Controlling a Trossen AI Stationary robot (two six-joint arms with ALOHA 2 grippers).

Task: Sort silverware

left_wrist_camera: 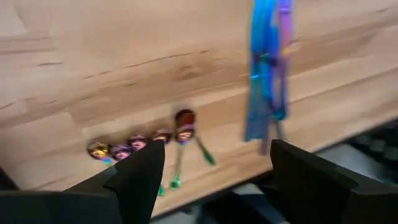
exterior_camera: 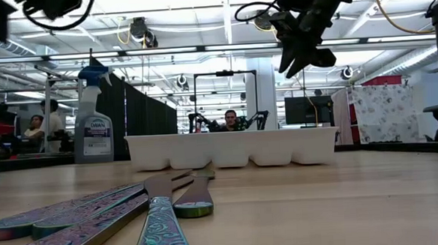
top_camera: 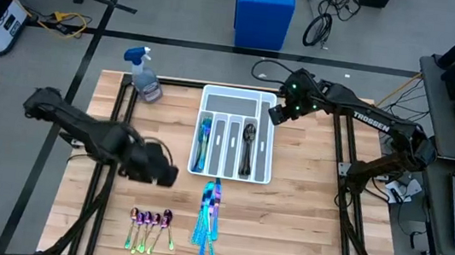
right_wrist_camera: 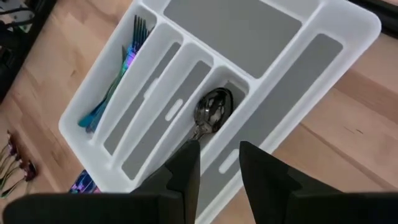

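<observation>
- The wooden counter [top_camera: 302, 230] fills the high view, both dark arms reaching in over it.
- At its far middle sits the white tray [top_camera: 240, 97], long slots running toward the near edge.
- The blue-teal forks [top_camera: 203, 142] lie in the slot at the tray's left side; the dark spoons [top_camera: 248, 143] lie in a slot toward its right side, and the slots between them look bare.
- A spray bottle [top_camera: 144, 74] stands near the counter's far left corner, off the tray's left side.
- The left arm hangs over the counter's left half, its left pincer [top_camera: 162, 172] above the wood with fingers spread wide, nothing between them.
- The right pincer [top_camera: 277, 113] is up in the air by the tray's far right corner; in the right wrist view its fingers stand a little apart with the dark spoons showing beyond them, and nothing is gripped.
- The blue knives [top_camera: 210, 216] lie in a loose bundle on the counter just in front of the tray, running toward the near edge.
- The small purple spoons [top_camera: 150, 224] lie in a row near the near edge, left of the knives, bowls toward the tray.
</observation>
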